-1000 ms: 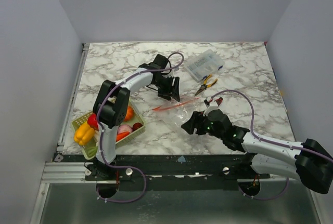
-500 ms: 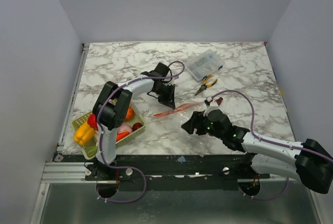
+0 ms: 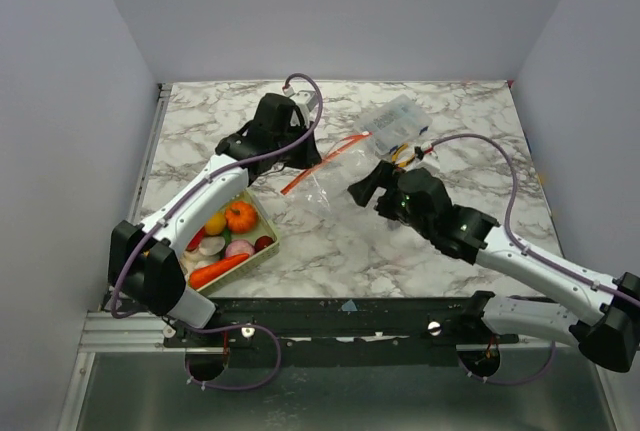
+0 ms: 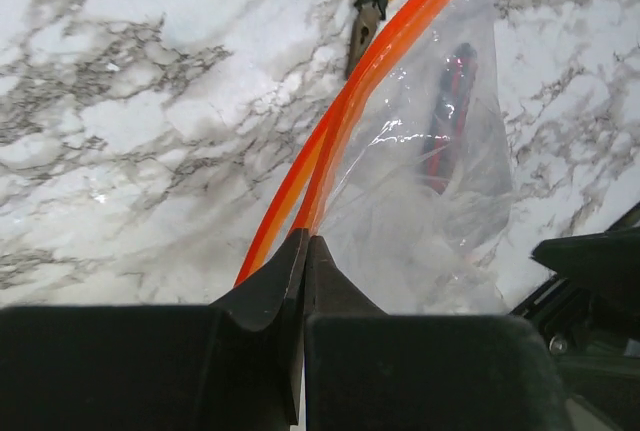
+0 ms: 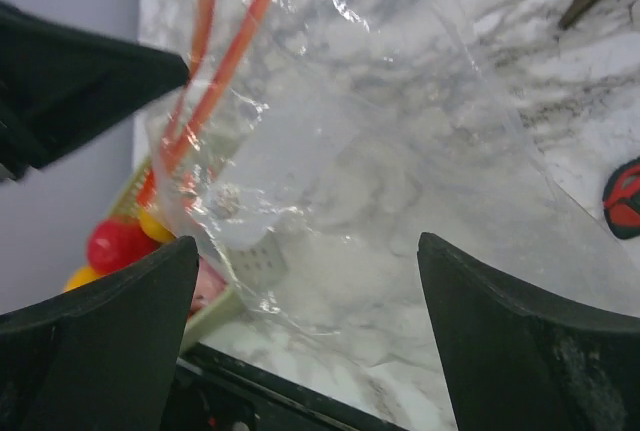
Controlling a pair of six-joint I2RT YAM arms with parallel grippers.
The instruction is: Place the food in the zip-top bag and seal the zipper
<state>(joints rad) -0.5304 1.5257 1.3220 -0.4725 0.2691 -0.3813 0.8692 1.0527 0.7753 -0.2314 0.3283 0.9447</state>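
The zip-top bag [image 3: 335, 188] hangs clear and floppy over the middle of the table. Its zipper [image 3: 345, 145], a red-orange strip, slants up to the right. My left gripper [image 3: 303, 163] is shut on one lip of the zipper [image 4: 368, 81] near its middle, its fingertips [image 4: 306, 243] pressed together. My right gripper [image 3: 368, 181] stands open just right of the bag [image 5: 350, 131], with nothing between its fingers [image 5: 432, 261]. The food [image 3: 240, 216], an orange pumpkin, a carrot [image 3: 217, 270] and several small pieces, lies in the pale green basket [image 3: 262, 248] at the front left.
Yellow-handled pliers [image 4: 372, 1] and a clear packet of small parts [image 3: 393, 121] lie at the back right. A red-and-black utility knife [image 4: 450, 121] shows through the bag on the table. The basket [image 5: 215, 306] sits just beyond the bag in the right wrist view.
My left gripper shut on the zipper and lifted the bag up and back. My right gripper opened wider and moved away from the near edge.
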